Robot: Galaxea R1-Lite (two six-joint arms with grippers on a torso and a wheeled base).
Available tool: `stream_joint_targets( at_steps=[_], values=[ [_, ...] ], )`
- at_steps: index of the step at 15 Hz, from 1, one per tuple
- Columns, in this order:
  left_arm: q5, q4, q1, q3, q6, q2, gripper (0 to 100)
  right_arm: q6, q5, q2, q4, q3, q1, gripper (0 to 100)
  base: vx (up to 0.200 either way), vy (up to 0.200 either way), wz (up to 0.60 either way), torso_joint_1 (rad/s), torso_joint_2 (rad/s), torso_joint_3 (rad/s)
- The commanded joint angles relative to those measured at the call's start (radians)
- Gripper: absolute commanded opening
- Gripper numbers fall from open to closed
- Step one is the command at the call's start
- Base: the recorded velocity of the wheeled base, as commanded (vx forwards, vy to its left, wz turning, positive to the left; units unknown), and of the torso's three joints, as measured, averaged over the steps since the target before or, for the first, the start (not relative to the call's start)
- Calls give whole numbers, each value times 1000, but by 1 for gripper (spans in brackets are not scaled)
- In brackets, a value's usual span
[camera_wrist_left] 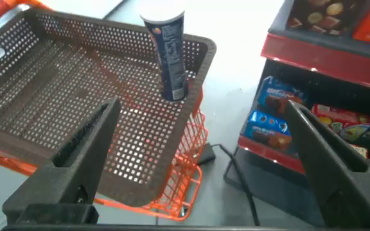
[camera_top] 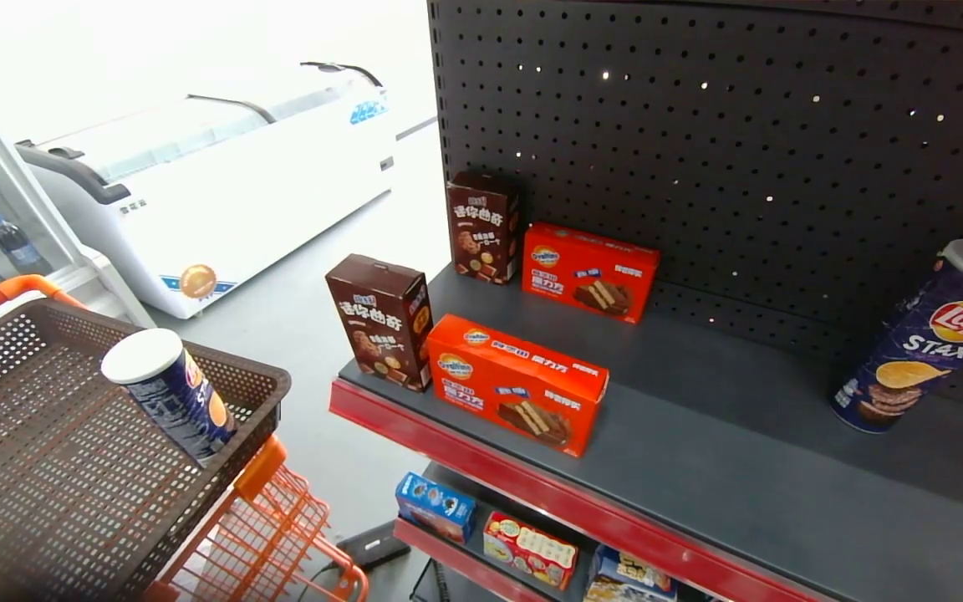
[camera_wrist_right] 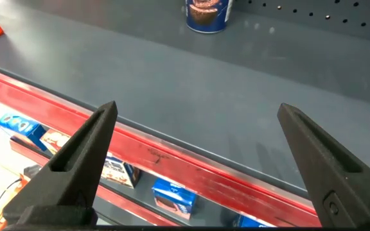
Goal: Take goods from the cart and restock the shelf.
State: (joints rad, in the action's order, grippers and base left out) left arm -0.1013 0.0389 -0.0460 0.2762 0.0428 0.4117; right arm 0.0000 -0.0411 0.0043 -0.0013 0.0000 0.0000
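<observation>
Eyes on the cart at eight o'clock in the head view: a dark blue crisp can (camera_top: 168, 393) with a white lid stands in the corner of the brown cart basket (camera_top: 22, 451), against its wall. Whether it leans or stands true, I cannot tell. The left gripper (camera_wrist_left: 201, 108) hangs above the basket with its jaws spread wide and nothing between them. The right gripper (camera_wrist_right: 198, 110) is just as wide and just as empty above the red front lip of the shelf (camera_wrist_right: 191, 83).

The step in hand looks like the pick. My advice is to bring the left jaws down astride the can's body below the lid, squared to its axis. Close softly, since that tube probably dents, and lift clear of the rim before swinging over. The bare shelf at four o'clock, between the orange boxes (camera_top: 515, 385) and the shelved can (camera_top: 924, 343) at three o'clock, looks the natural landing spot.

As for labels, the shelved can shows a round red-and-yellow badge, pale lettering and pictured crisps. The brown boxes (camera_top: 381, 322) carry white characters over biscuit pictures. The orange boxes wear a round badge, white characters and a pictured wafer. The basket can's print is turned partly away.
</observation>
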Motion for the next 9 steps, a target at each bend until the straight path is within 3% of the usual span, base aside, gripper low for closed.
stream_joint_targets(
  at_steps=[1,3,6,8,9],
  values=[
    [-21,110,167,74,-14,463,100,0,0,0,0,0,0,100,0,0,0,0,0,0],
    [68,305,179,78,-29,680,100,0,0,0,0,0,0,100,0,0,0,0,0,0],
    [52,618,221,81,2,946,100,0,0,0,0,0,0,100,0,0,0,0,0,0],
    [45,742,210,60,8,1041,100,0,0,0,0,0,0,100,0,0,0,0,0,0],
    [38,828,215,35,29,1101,100,0,0,0,0,0,0,100,0,0,0,0,0,0]
  ],
)
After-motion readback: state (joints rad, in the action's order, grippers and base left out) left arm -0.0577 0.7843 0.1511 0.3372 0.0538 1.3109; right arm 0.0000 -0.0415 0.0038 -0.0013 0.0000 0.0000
